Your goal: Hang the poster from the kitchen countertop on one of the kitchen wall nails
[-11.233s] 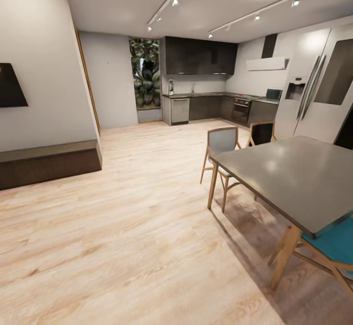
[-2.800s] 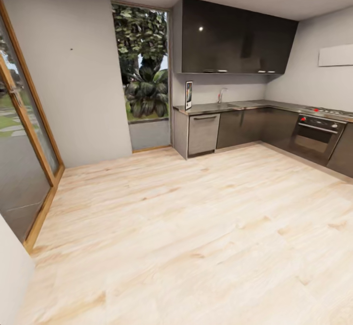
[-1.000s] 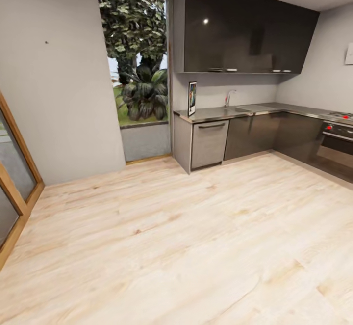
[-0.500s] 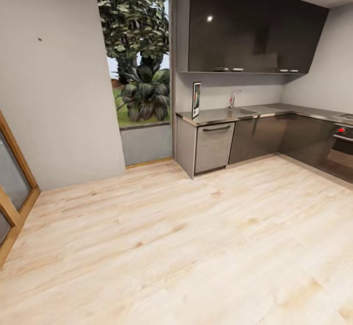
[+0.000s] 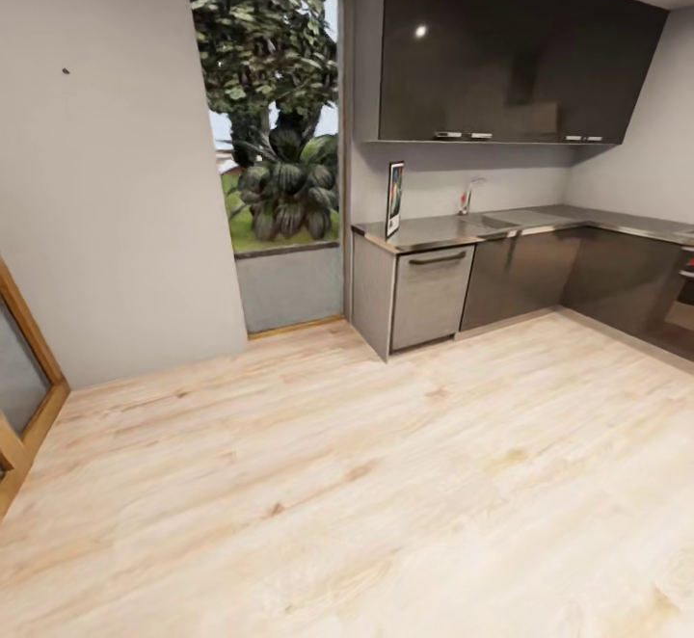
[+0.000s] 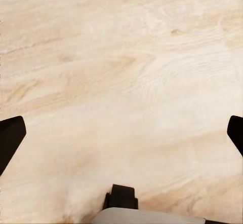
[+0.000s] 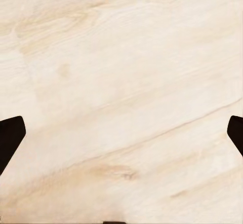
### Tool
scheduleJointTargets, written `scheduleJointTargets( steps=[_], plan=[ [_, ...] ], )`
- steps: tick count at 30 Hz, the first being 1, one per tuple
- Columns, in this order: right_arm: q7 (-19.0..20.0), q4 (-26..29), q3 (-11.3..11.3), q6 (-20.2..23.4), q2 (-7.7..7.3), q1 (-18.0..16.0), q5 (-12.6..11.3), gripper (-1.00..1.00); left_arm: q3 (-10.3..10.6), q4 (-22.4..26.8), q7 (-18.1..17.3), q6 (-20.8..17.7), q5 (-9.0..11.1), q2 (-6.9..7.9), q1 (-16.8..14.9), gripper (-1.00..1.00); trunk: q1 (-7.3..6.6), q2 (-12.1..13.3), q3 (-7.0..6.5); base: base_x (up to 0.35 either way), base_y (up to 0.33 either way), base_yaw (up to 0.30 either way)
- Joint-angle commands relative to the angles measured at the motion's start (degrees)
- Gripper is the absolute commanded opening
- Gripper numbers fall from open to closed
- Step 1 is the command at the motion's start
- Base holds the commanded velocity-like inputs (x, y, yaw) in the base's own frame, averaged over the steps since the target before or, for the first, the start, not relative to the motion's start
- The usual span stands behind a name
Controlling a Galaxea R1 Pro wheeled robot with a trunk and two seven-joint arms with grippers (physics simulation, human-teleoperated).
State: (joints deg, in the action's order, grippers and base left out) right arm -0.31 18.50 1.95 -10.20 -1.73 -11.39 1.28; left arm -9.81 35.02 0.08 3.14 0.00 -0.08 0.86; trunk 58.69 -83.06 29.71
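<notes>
Pale wood floor [image 5: 386, 484], grey wall [image 5: 116, 195], tall garden window [image 5: 275, 108], glossy dark cabinets [image 5: 511, 50].

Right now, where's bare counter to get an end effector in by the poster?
The poster stands upright at the kitchen countertop's window-side end, close to the back wall. The strip in front of it and the stretch between it and the tap look bare. Tighter past the tap, at the sink. Upper cabinets overhang it all.

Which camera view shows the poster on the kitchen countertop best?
The head view shows it best: the poster stands upright at the left end of the kitchen countertop, against the wall beside the window. The two wrist views look down at the wooden floor between open pincer fingers, so they give nothing of the poster.
</notes>
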Motion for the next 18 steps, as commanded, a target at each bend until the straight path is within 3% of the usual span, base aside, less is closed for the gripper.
scheduleJointTargets(
  steps=[1,18],
  plan=[
    [-0.04,-0.04,0.18,-0.16,-0.03,-0.04,0.13,1.00,-0.04,0.05,0.01,0.11,0.00,-0.01,0.01,1.00,0.04,-0.02,0.04,0.339,0.119,0.000],
    [-0.12,0.04,-0.01,-0.17,-0.03,-0.04,0.04,1.00,-0.04,0.05,0.00,0.11,0.00,-0.01,0.01,1.00,0.04,-0.02,0.04,0.339,0.119,0.000]
  ],
)
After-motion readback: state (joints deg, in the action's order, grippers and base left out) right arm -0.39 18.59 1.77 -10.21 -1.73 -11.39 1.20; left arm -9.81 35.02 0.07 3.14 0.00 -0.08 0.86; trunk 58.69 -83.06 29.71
